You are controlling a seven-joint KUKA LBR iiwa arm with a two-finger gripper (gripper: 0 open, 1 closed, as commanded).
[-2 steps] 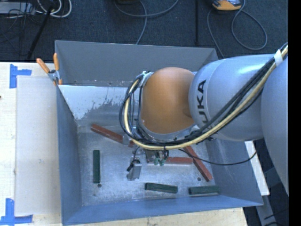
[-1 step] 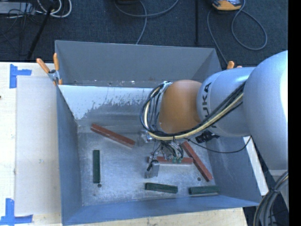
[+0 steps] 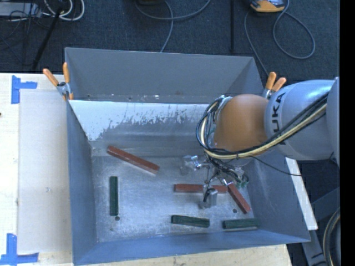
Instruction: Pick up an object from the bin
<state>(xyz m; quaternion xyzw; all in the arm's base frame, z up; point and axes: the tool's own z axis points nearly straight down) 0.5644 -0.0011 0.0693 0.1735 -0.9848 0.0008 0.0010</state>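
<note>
Down at the right of the bin (image 3: 82,193) floor, the tool (image 3: 209,197) sits seemingly on the short brown bar (image 3: 186,188), beside a slanted brown bar (image 3: 241,201), with its opening impossible to tell, so grasping looks in hand, and next comes a firm closing and a straight lift.

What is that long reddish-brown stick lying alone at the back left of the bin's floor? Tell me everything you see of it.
The reddish-brown stick is a long, slim, straight bar with flat faces, perhaps painted wood or plastic. It lies flat on the bin's grey floor near the back wall, slanted, its left end farther back. Nothing touches it; the dark green bar lies apart, nearer the front.
</note>
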